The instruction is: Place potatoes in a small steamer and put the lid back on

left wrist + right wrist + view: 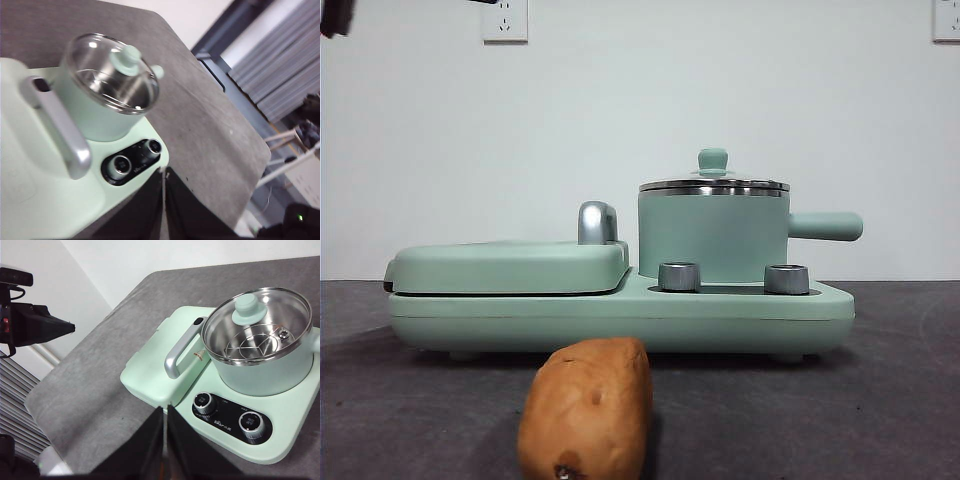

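The orange-brown potato (587,408) lies on the dark table in front of the appliance, near the front edge. The small mint-green steamer pot (713,236) stands on the right half of the mint-green cooker base (620,310), side handle pointing right. The glass lid (713,184) with its green knob sits on the pot. Pot and lid also show in the left wrist view (107,87) and the right wrist view (257,325). My left gripper (164,200) and right gripper (165,440) are both shut, empty and high above the table. The potato is out of the left wrist view and barely shows at the bottom of the right one.
A flat mint-green griddle cover (510,265) with a chrome handle (596,222) covers the left half of the base. Two steel knobs (680,277) sit on its front. A black arm tip (335,15) shows at the top left corner. A white wall stands behind.
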Tool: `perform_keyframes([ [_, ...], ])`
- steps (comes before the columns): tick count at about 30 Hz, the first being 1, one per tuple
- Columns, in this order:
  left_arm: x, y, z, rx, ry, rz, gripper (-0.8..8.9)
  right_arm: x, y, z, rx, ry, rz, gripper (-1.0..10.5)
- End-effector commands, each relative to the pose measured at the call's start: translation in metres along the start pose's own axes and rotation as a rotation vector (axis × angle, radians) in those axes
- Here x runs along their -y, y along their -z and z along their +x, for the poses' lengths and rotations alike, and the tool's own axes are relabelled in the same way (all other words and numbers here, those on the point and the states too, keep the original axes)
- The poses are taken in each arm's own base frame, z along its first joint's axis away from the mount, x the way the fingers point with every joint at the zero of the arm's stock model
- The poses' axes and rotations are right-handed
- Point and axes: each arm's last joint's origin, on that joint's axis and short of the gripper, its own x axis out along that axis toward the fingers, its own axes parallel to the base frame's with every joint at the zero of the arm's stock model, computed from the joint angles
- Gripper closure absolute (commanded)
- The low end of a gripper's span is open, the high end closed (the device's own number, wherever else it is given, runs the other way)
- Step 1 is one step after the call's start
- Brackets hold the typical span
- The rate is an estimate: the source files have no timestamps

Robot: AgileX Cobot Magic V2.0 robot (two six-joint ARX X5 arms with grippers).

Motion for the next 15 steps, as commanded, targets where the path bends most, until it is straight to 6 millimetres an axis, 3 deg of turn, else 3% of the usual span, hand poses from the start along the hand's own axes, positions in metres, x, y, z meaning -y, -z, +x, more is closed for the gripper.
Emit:
perform_keyframes([
  [1, 0.004, -0.005, 0.005, -0.003, 0.028, 0.051, 8.07, -0.002, -0.005, -0.001, 0.015, 0.001, -0.044, 9.4],
  [4, 0.004, -0.004, 0.010, -0.020, 0.037, 0.050, 8.03, -0.002, -0.005, -0.001, 0.014, 0.001, -0.046, 9.4],
  [7, 0.003, -0.003, 0.014, -0.032, 0.040, 0.045, 6.88, -0.002, -0.005, -0.001, 0.015, 0.001, -0.046, 9.0],
  [12, 0.000, -0.003, 0.018, -0.039, 0.038, 0.039, 3.60, -0.002, -0.005, -0.001, 0.015, 0.006, -0.045, 6.0],
  [15, 0.000, -0.002, 0.019, -0.043, 0.040, 0.013, 3.05, -0.002, -0.005, -0.001, 0.016, 0.012, -0.045, 4.9],
])
